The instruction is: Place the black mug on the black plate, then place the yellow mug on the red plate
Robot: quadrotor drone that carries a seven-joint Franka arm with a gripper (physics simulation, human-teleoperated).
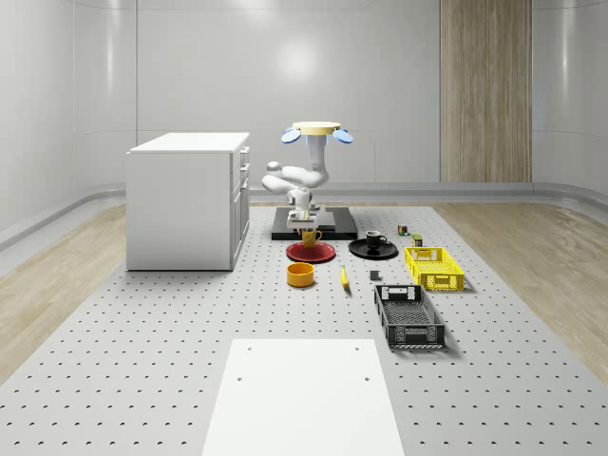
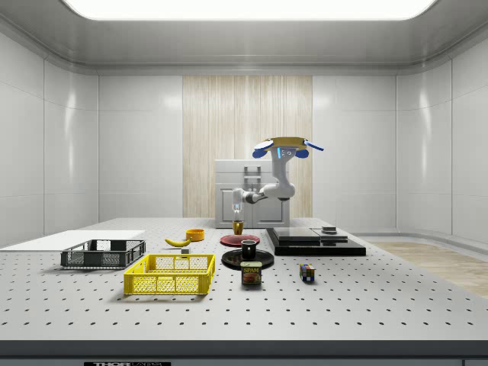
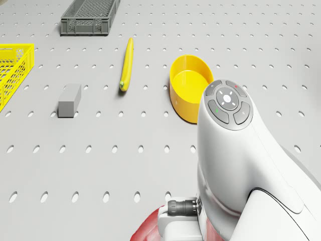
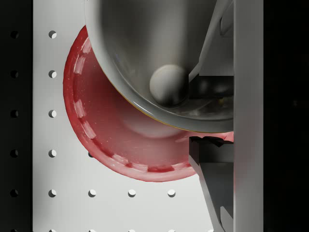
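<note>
The yellow mug (image 1: 311,237) hangs upright, low over the red plate (image 1: 311,253), with my gripper (image 1: 307,226) shut on its rim. From the side, the yellow mug (image 2: 238,227) sits just above the red plate (image 2: 239,239). In the wrist view the mug's shiny inside (image 4: 145,53) covers part of the red plate (image 4: 104,135), and one finger (image 4: 212,159) lies at the rim. The black mug (image 1: 372,239) stands on the black plate (image 1: 372,251). The drone (image 1: 315,131) hovers over the black platform (image 1: 328,224) behind the plates.
A yellow bowl (image 1: 301,275), a banana (image 1: 344,277) and a small grey block (image 3: 69,100) lie in front of the plates. A yellow crate (image 1: 433,267) and a dark crate (image 1: 408,315) stand at the whole-scene view's right. A white cabinet (image 1: 187,199) stands to the left.
</note>
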